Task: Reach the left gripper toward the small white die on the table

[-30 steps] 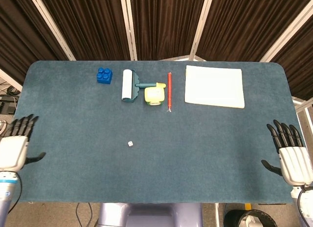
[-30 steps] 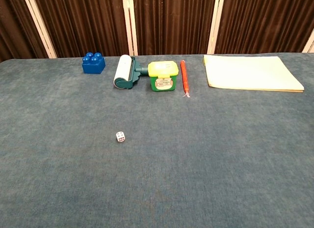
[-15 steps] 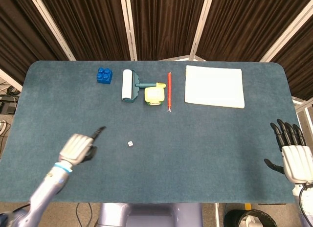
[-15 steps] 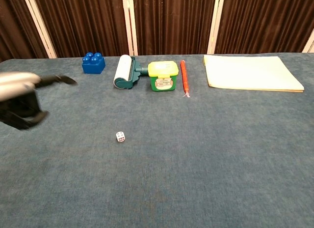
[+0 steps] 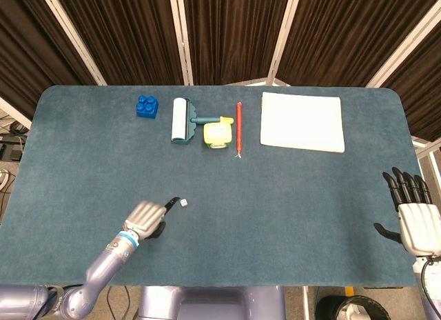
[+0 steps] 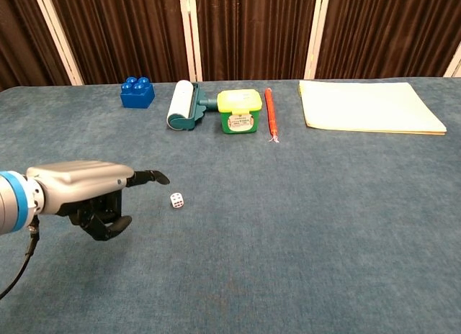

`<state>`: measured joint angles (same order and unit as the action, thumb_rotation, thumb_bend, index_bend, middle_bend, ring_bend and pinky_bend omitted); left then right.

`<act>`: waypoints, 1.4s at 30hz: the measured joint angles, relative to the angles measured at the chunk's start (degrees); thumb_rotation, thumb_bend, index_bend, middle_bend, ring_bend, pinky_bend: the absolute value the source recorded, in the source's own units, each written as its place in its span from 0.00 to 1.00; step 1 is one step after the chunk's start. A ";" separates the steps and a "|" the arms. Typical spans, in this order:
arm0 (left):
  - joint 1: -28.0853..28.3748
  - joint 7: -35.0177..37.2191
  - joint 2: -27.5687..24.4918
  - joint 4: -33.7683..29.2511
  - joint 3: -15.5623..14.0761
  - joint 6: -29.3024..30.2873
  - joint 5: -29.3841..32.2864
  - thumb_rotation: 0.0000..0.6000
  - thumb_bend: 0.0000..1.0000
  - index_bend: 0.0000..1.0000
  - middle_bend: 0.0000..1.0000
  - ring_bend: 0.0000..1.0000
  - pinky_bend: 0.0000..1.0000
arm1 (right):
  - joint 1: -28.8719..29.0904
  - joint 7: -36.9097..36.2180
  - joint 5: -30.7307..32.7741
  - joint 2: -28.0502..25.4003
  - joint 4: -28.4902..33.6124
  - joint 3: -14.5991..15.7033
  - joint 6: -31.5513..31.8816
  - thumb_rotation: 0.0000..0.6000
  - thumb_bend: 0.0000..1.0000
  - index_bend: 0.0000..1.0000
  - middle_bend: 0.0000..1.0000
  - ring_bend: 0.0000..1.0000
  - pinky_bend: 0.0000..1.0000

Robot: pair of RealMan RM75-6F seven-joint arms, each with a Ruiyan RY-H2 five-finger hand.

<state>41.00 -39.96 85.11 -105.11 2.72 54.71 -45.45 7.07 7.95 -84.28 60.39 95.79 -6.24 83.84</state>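
Observation:
The small white die (image 5: 184,203) (image 6: 176,200) lies on the blue table, near the front and left of centre. My left hand (image 5: 147,215) (image 6: 86,190) hovers just left of it and holds nothing. One finger stretches out toward the die, its fingertip (image 6: 162,178) a short way from the die and not touching it. The other fingers curl under the palm. My right hand (image 5: 413,210) stays at the table's right edge with fingers spread and nothing in it; the chest view does not show it.
Along the back stand a blue toy brick (image 5: 146,106), a lint roller (image 5: 180,119), a yellow-green box (image 5: 218,134), a red wrapped sausage and a pale yellow pad (image 5: 302,121). The table's front edge (image 5: 220,284) runs just behind my left wrist.
My left hand has swung in from the table's left edge toward the right and now sits beside the die. The right hand has barely shifted. The die has not moved.

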 measured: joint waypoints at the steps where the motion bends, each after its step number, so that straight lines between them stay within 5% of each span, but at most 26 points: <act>1: 0.13 0.42 0.19 0.21 -0.21 -0.29 -0.04 1.00 0.66 0.01 0.98 0.95 1.00 | 0.03 0.06 -0.01 0.04 0.00 0.01 -0.01 1.00 0.00 0.00 0.00 0.00 0.00; 28: 2.95 6.56 3.75 7.14 -1.24 -3.52 3.09 1.00 0.66 0.01 0.98 0.95 1.00 | 0.30 0.08 0.82 0.19 -0.45 -0.03 -0.48 1.00 0.00 0.00 0.00 0.00 0.00; 42: 1.05 12.08 -0.48 6.83 -0.84 -0.40 0.24 1.00 0.66 0.01 0.98 0.94 1.00 | 0.40 0.36 0.47 0.23 -0.23 0.15 -0.42 1.00 0.00 0.00 0.00 0.00 0.00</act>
<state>42.05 -27.89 84.63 -98.28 1.88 54.31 -45.21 7.47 8.31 -83.81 60.61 95.56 -6.08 83.42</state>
